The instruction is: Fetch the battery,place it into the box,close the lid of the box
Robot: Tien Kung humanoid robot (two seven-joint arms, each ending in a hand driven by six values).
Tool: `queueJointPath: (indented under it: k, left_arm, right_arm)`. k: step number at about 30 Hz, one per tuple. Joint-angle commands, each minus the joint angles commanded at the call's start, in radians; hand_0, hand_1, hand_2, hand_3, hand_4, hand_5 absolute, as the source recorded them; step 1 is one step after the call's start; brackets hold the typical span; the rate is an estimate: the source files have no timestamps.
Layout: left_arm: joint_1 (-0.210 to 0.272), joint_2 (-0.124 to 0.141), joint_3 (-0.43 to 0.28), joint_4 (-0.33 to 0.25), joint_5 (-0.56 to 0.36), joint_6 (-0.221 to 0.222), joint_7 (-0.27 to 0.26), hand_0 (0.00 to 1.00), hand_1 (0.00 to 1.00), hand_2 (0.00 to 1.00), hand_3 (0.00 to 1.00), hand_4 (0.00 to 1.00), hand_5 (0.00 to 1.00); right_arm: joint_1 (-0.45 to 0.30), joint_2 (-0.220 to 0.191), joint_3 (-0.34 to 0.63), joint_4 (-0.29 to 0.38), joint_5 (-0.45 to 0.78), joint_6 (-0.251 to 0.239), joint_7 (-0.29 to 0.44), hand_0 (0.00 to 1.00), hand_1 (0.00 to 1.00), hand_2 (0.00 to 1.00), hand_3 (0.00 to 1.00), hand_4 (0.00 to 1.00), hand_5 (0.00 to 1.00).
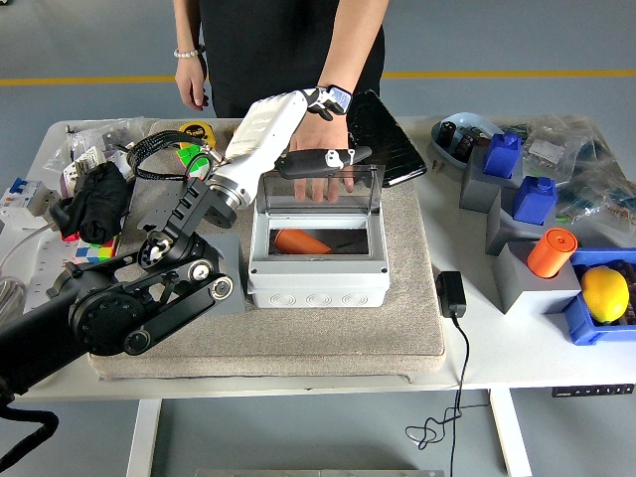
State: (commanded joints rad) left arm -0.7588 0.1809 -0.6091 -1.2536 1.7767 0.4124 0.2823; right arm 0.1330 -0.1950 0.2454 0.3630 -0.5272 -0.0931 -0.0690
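Observation:
A grey plastic box (318,283) stands on the beige mat in the middle of the table. Its clear lid (320,202) stands upright at the back. An orange battery (301,241) lies inside the box. My left hand (326,159) is at the lid's top edge, with fingers stretched sideways along it and holding nothing. A person's hand (324,186) is pressed behind the lid and shows through it. The right arm is out of view.
A black flat device (383,134) lies behind the box. A black power adapter (450,294) with its cable lies to the right. Further right are blue and grey bins, an orange cylinder (550,251) and a lemon (604,293). Puzzle cubes (95,255) and clutter sit at the left.

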Motion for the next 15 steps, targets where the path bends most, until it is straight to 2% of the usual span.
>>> queueJointPath:
  k: [2, 6, 7, 10, 12, 13, 15]
  left_arm:
    - [-0.001, 0.004, 0.001, -0.002, -0.001, -0.039, 0.027, 0.708, 0.703, 0.656, 0.665, 0.998, 0.802]
    - [-0.002, 0.01, -0.004, -0.01, -0.021, -0.082, 0.036, 0.708, 0.703, 0.656, 0.665, 0.998, 0.802]
    - [-0.002, 0.011, -0.004, -0.012, -0.025, -0.088, 0.037, 0.67, 0.657, 0.62, 0.625, 0.998, 0.782]
    - [-0.002, 0.015, -0.002, -0.022, -0.032, -0.128, 0.053, 0.67, 0.657, 0.62, 0.625, 0.998, 0.782]
    - [-0.002, 0.017, 0.002, -0.021, -0.041, -0.146, 0.045, 0.67, 0.657, 0.62, 0.625, 0.998, 0.782]
    - [-0.003, 0.018, 0.004, -0.02, -0.044, -0.153, 0.045, 0.528, 0.617, 0.589, 0.593, 0.998, 0.77]
    - [-0.002, 0.02, 0.007, -0.019, -0.041, -0.184, 0.062, 0.528, 0.617, 0.589, 0.593, 0.998, 0.77]
  right_arm:
    - [0.0, 0.0, 0.0, 0.0, 0.001, 0.0, 0.0, 0.736, 0.703, 0.704, 0.73, 0.998, 0.618]
    - [0.0, 0.0, 0.002, 0.0, 0.0, 0.0, 0.0, 0.736, 0.703, 0.704, 0.73, 0.998, 0.618]
    - [0.0, 0.0, 0.002, 0.0, 0.0, 0.0, 0.0, 0.736, 0.703, 0.704, 0.73, 0.998, 0.617]
    - [0.0, 0.0, 0.002, 0.0, -0.001, 0.0, 0.0, 0.736, 0.703, 0.704, 0.73, 0.998, 0.617]
    - [0.001, 0.0, 0.004, 0.0, -0.002, 0.0, 0.0, 0.736, 0.703, 0.704, 0.73, 0.998, 0.617]
    - [0.001, 0.0, 0.003, 0.0, -0.002, 0.0, 0.0, 0.736, 0.703, 0.704, 0.729, 0.998, 0.619]
    - [0.001, 0.0, 0.003, 0.0, -0.002, 0.0, 0.0, 0.736, 0.703, 0.704, 0.729, 0.998, 0.619]
